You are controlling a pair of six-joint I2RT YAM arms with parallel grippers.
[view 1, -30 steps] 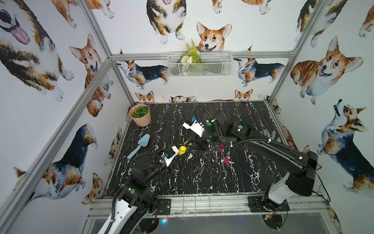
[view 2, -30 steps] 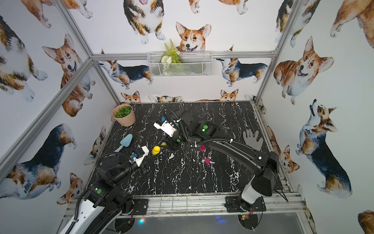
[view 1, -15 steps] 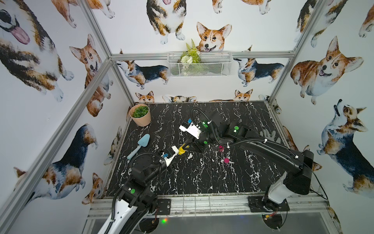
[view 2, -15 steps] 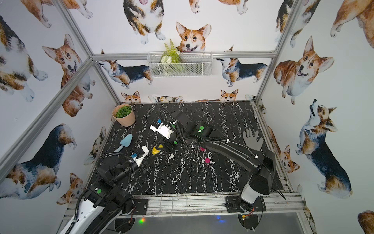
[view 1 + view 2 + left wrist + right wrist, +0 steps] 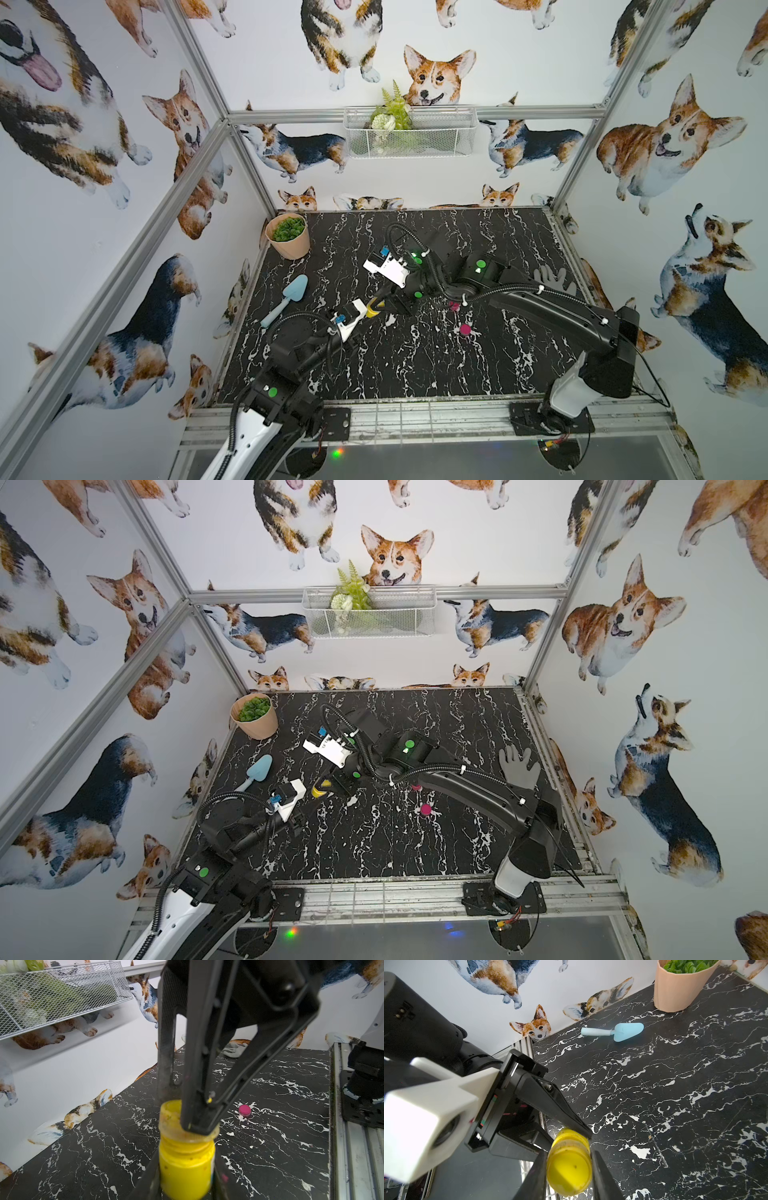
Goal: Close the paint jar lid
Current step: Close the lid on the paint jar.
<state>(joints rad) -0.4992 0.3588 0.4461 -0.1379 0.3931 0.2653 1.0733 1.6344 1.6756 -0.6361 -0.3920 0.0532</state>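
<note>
Over the black marble table (image 5: pixel 415 365), toward its left side, the right hand (image 5: pixel 569 1177) and left hand (image 5: pixel 185 1183) both gripped one yellow paint jar (image 5: pixel 187 1165).

A peach plant pot (image 5: pixel 289 243) stood at the table's far left corner, with a blue trowel (image 5: pixel 286 299) near it, both apart from the jar. The left hand was clamped narrowly around the jar's body. The right hand was pinched tight on the lid (image 5: pixel 171 1113), which sat atop the neck. Whether the jar touched the table could not be told. A small pink cap (image 5: pixel 244 1110) lay alone nearby.
</note>
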